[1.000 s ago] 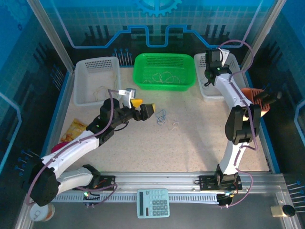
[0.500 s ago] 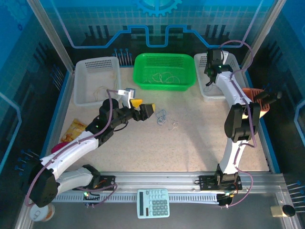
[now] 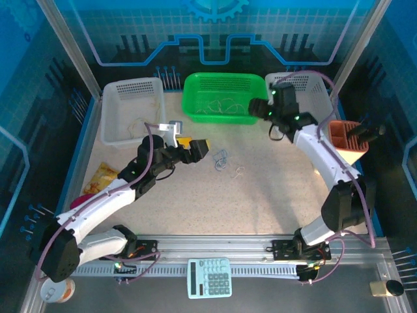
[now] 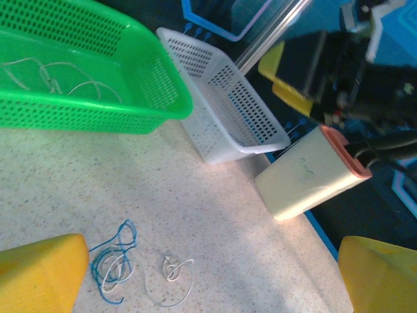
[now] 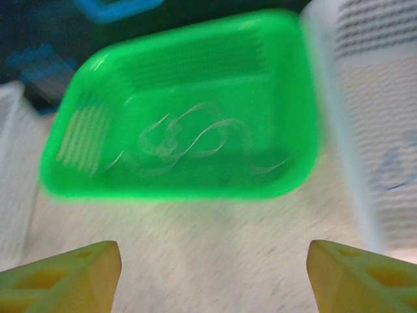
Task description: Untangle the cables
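The counter carries a green basket at its 12 o'clock edge, with pale cables coiled inside. The left pincer hangs wide open and empty. The right pincer, spread with nothing between its fingers, hovers near the basket's 4 o'clock corner. A blue-and-white tangle lies at the left pincer's 3 o'clock, a small whitish loop just beside it at 4 o'clock.

Left basket, middle basket and right basket stand in a far row on the surface; cables lie in the middle one, a tangle before it.
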You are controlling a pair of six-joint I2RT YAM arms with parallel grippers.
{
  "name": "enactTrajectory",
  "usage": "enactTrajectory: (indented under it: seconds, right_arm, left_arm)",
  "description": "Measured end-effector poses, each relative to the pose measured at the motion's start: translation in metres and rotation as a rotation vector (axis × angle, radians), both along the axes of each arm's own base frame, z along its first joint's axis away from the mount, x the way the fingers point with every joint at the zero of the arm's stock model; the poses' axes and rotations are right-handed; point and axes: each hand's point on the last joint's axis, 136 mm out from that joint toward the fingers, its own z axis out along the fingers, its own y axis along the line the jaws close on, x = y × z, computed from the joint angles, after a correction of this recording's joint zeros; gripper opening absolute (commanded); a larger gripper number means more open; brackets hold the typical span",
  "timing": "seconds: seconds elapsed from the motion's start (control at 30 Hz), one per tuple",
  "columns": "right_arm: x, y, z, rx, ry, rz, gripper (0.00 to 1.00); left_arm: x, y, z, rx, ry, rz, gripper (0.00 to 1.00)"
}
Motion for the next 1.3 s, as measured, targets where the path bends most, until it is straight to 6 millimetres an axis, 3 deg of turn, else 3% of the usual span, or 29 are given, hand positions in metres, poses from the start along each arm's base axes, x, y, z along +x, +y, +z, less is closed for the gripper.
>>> enactTrajectory:
  seconds: [0.13, 0.23, 0.33, 0.6, 0.97, 1.23, 1.3]
  right_arm:
    - [-0.037, 0.031, -0.064, 0.004, 0.146, 0.115, 0.72]
    - [-0.066, 0.033, -0.106, -0.024, 0.252, 0.132, 0.73]
    - [-0.094, 0.033, -0.128, -0.046, 0.318, 0.137, 0.73]
    - [-0.128, 0.042, -0.149, -0.04, 0.388, 0.127, 0.7]
    - [-0.136, 0.045, -0.187, -0.011, 0.483, 0.086, 0.55]
    - [-0.134, 0.052, -0.197, 0.016, 0.504, 0.083, 0.34]
    - [-0.133, 0.053, -0.197, 0.025, 0.504, 0.084, 0.24]
  left_arm:
    - [0.006, 0.005, -0.024, 0.032, 0.079, 0.03, 0.99]
    - [0.006, 0.006, -0.034, 0.039, 0.117, 0.039, 0.99]
    - [0.006, 0.006, -0.038, 0.043, 0.13, 0.039, 0.99]
    - [0.008, 0.005, -0.046, 0.054, 0.151, 0.04, 0.99]
    - [0.008, 0.005, -0.046, 0.046, 0.157, 0.042, 0.99]
    - [0.008, 0.005, -0.046, 0.04, 0.162, 0.041, 0.99]
    - [0.008, 0.004, -0.046, 0.04, 0.163, 0.041, 0.99]
